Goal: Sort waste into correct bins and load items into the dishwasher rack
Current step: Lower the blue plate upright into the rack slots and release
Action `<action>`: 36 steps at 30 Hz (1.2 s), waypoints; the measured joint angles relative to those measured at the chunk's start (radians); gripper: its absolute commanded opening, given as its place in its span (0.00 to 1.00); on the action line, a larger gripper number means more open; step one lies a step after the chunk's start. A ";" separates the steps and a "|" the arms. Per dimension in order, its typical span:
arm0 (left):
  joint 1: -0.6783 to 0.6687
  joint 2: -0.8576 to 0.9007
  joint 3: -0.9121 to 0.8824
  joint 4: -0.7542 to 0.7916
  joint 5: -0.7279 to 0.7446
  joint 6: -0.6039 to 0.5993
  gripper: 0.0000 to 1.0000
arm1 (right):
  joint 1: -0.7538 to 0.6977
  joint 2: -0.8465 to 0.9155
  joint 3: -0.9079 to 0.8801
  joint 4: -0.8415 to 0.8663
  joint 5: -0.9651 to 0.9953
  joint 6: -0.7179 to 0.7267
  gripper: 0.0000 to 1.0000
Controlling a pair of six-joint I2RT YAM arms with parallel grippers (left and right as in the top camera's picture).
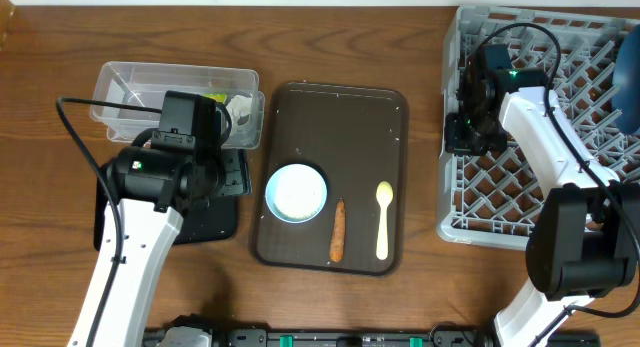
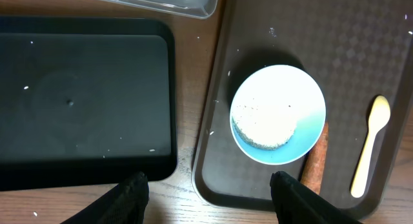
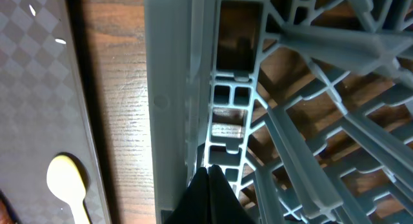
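Observation:
The pale blue-white bowl [image 1: 296, 192] with a cake of white rice [image 2: 264, 121] sits on the brown serving tray [image 1: 340, 117], next to the carrot-like stick [image 1: 337, 230] and the pale yellow spoon [image 1: 383, 219]. The bowl [image 2: 310, 114], stick [image 2: 315, 162] and spoon [image 2: 371, 143] also show in the left wrist view. My left gripper [image 2: 210, 195] is open and empty, high over the gap between the black tray [image 2: 84, 88] and the serving tray. My right gripper [image 3: 210, 169] is shut and empty over the left rim of the grey rack [image 3: 303, 88].
The clear tub [image 1: 130, 87] at the back left holds crumpled white paper [image 1: 238, 109] and a greenish wrapper [image 1: 213, 95]. The black tray [image 1: 215, 222] lies under my left arm. A blue item [image 1: 628, 72] stands in the rack [image 1: 560, 137] at the right edge. Loose grains dot the table.

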 measured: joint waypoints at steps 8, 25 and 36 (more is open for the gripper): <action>0.000 0.000 0.000 0.000 0.000 0.000 0.63 | -0.002 0.000 0.000 0.024 -0.007 0.003 0.01; 0.000 0.000 0.000 0.000 0.000 0.000 0.63 | -0.005 0.000 0.000 -0.056 -0.141 0.003 0.01; 0.000 0.000 0.000 -0.003 0.000 0.000 0.64 | 0.002 0.000 0.000 -0.220 -0.003 0.037 0.01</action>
